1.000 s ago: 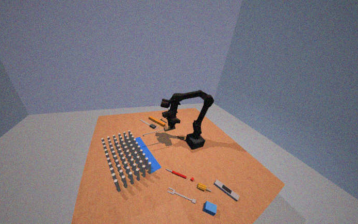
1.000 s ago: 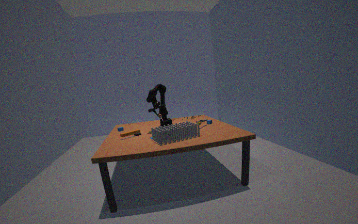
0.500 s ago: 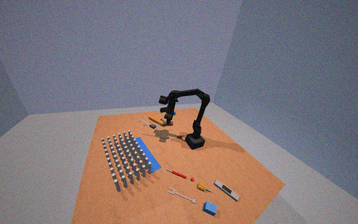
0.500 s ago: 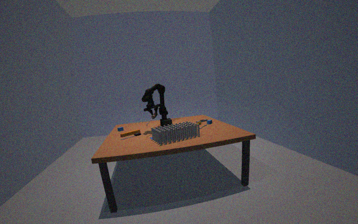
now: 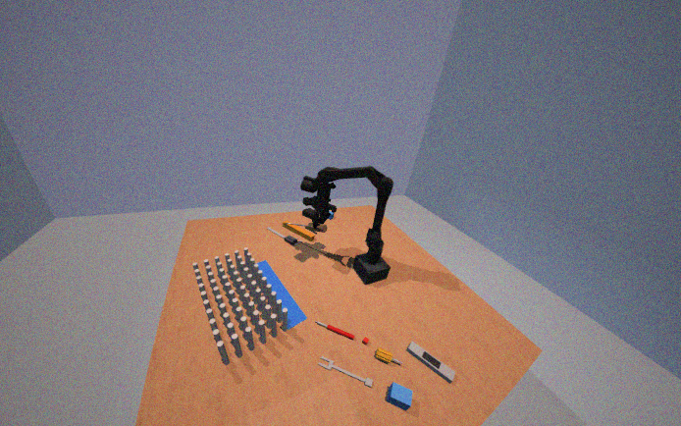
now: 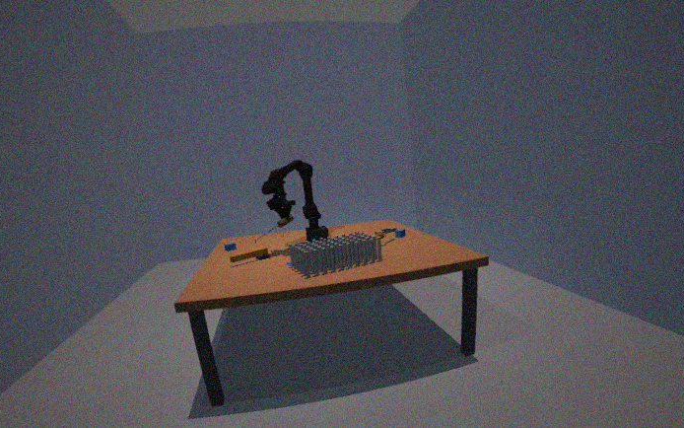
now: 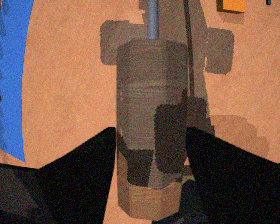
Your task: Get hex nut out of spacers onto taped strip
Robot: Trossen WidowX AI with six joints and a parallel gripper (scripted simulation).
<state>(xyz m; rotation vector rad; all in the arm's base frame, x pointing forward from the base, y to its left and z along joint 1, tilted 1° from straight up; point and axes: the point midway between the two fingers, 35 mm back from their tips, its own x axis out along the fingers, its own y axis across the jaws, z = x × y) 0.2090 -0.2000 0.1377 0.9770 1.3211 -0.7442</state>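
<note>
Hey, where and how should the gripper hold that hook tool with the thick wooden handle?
Grip the wooden handle, not the thin metal shaft: it is thick and flat-sided, filling the span between the fingers. The gripper already clamps it this way from above, fingers on opposite sides, shaft pointing forward.

The spacer field (image 5: 248,336) is 1 grid of grey posts, packed too tightly for a sure count. 1 blue taped strip (image 5: 282,293) lies along its edge.

Off the field's near corner lie:
- 1 red-handled screwdriver (image 5: 337,330)
- 1 small red block (image 5: 365,340)
- 1 yellow-handled screwdriver (image 5: 384,355)
- 1 grey 2-pronged fork (image 5: 344,371)
- 1 grey flat bar (image 5: 430,360)
- 1 blue block (image 5: 399,396)

Beyond the field's far end are:
- 1 orange bar (image 5: 298,231)
- 1 dark-handled rod (image 5: 285,238)
- 1 second blue block (image 6: 230,247)

The jaws grip 1 tan-handled tool (image 7: 151,129).
</note>
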